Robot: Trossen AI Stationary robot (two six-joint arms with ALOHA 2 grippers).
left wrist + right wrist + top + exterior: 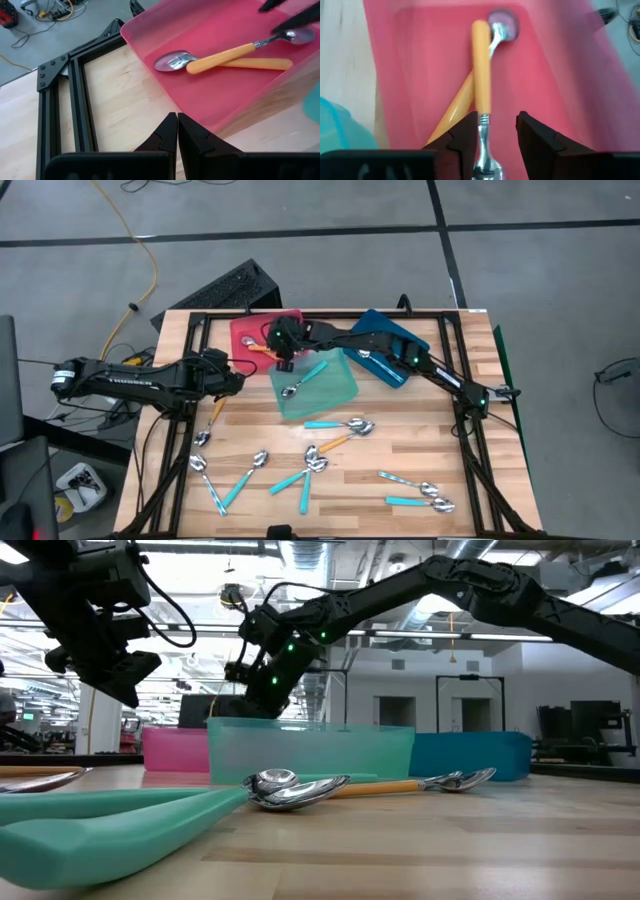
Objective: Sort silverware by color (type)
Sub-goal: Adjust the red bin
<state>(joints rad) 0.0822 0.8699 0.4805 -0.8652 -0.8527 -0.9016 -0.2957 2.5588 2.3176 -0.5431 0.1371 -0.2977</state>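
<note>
My right gripper [495,135] hangs open over the red tray [250,330]. An orange-handled spoon [481,70] lies in the tray between its fingers, with its metal neck close beside one finger. The spoon's handle rests across a second orange spoon [172,61]. My left gripper [176,130] is shut on nothing and hovers over the wood left of the red tray. One teal-handled spoon [300,380] lies in the teal tray [335,390]. Several more spoons [330,445] lie loose on the near half of the table. My right gripper comes at the upper orange spoon slanting down, its fingers on either side of the neck [482,125] just behind the bowl. The neck lies right beside one finger [467,137], and I cannot tell whether they touch. The spoon rests in the tray.
A blue tray [385,345] stands right of the teal one, under my right arm. Black frame rails [55,100] run along the table's edges. Bare wood lies between the trays and the loose spoons.
</note>
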